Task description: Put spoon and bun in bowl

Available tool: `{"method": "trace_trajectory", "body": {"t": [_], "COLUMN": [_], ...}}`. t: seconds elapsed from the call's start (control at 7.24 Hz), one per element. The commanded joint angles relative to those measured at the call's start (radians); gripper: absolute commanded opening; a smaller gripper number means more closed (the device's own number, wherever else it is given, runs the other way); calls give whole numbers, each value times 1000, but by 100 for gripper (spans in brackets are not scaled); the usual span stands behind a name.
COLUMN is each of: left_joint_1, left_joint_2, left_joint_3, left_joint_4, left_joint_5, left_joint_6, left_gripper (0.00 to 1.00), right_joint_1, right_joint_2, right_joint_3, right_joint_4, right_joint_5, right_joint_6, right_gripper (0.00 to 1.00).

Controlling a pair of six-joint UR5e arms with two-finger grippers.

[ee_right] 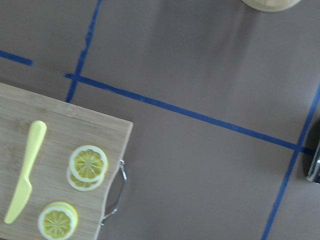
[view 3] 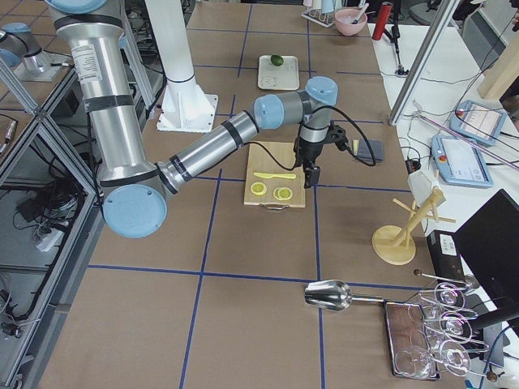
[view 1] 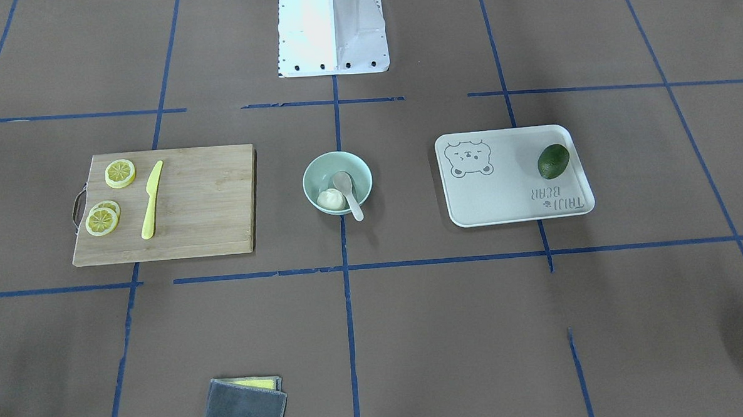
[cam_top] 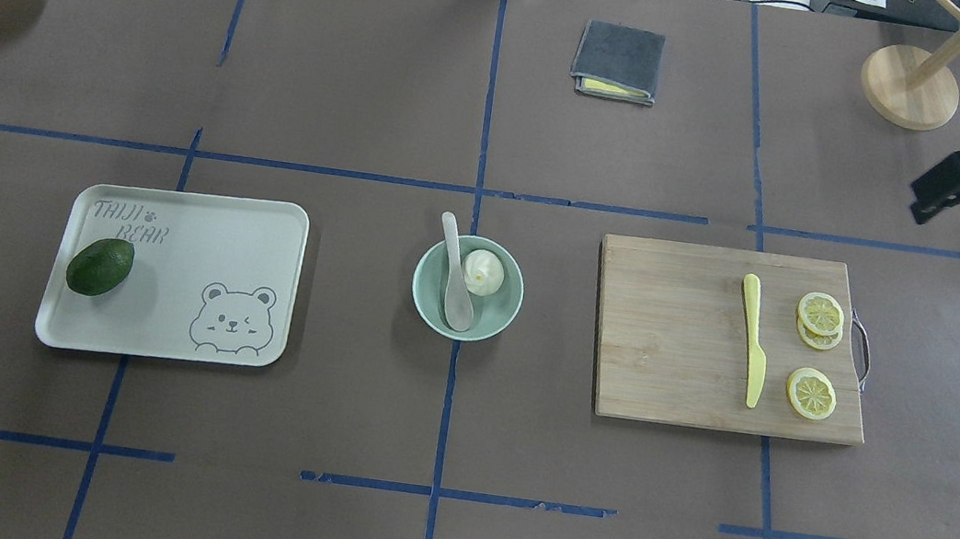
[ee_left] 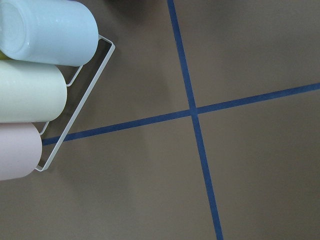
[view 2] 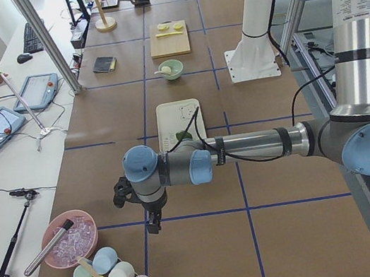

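Note:
The pale mint-green bowl (cam_top: 513, 297) stands at the table's middle; it also shows in the front view (view 1: 310, 173). The white bun (cam_top: 482, 272) lies inside it. The off-white spoon (cam_top: 453, 275) rests in the bowl with its handle over the far rim. My right gripper (cam_top: 920, 202) hangs high over the table's far right, beyond the cutting board, holding nothing; I cannot tell how its jaws stand. My left gripper (view 2: 151, 223) shows only in the exterior left view, far off near the table's left end, holding nothing; I cannot tell how its jaws stand either.
A wooden cutting board (cam_top: 676, 332) with a yellow knife (cam_top: 752, 352) and lemon slices (cam_top: 821, 314) lies right of the bowl. A bear tray (cam_top: 198, 223) with an avocado (cam_top: 99, 266) lies left. A folded cloth (cam_top: 619, 61), a wooden stand (cam_top: 910, 85) and racked cups (ee_left: 30, 90) stand further off.

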Motion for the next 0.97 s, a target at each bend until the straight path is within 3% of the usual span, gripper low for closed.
{"method": "trace_trajectory", "body": {"t": [0.0, 0.14, 0.41, 0.83], "left_joint_1": [1, 1, 1, 1], "left_joint_2": [12, 11, 11, 11], "left_joint_3": [1, 7, 1, 6], "left_joint_4": [-3, -3, -3, -3], "left_joint_5": [1, 1, 1, 1], "left_joint_6": [6, 9, 8, 3], "left_gripper": [100, 100, 100, 100], "right_joint_1": [167, 224, 232, 240], "right_joint_2": [-99, -127, -130, -188], "right_joint_3": [-88, -141, -175, -261], "right_joint_4": [2, 4, 21, 265], "right_joint_5": [64, 88, 79, 73], "right_joint_6": [-222, -237, -187, -160], "right_gripper": [100, 100, 100, 100]}}
